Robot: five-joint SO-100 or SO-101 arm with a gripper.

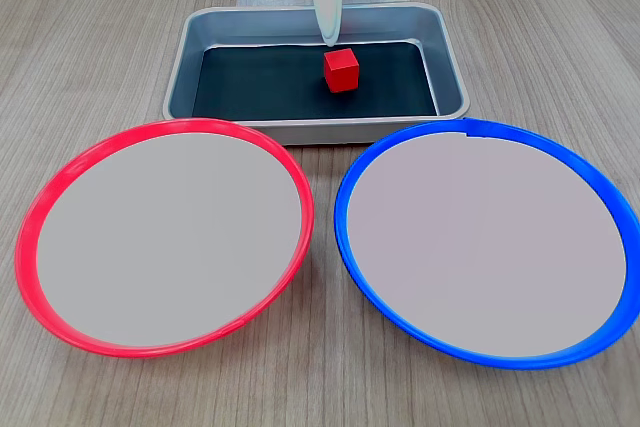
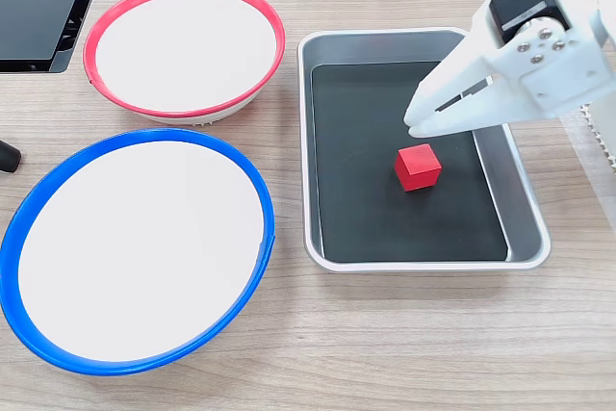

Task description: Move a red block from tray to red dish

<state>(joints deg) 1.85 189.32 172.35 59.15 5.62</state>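
The red block (image 1: 341, 69) (image 2: 418, 166) lies on the dark bottom of the tray (image 1: 186, 57) (image 2: 525, 201), roughly at its middle, upright on one face and clear of all four rims. The gripper (image 1: 329, 39) (image 2: 412, 125) hangs above the tray just beside the red block, tips pointed down; in a fixed view its white fingers (image 2: 452, 93) taper to tips that sit close together, nearly closed, with nothing between them. It is not touching the red block.

The tray rests on the wood-grain table (image 1: 560, 37) (image 2: 404, 353). The red dish (image 1: 30, 232) (image 2: 274, 26) and a blue-rimmed dish (image 1: 345, 237) (image 2: 260, 199) stand side by side just beside one long rim of the tray, both with bare pale centres. A dark flat object (image 2: 38, 7) lies at a table corner beyond the red dish in a fixed view.
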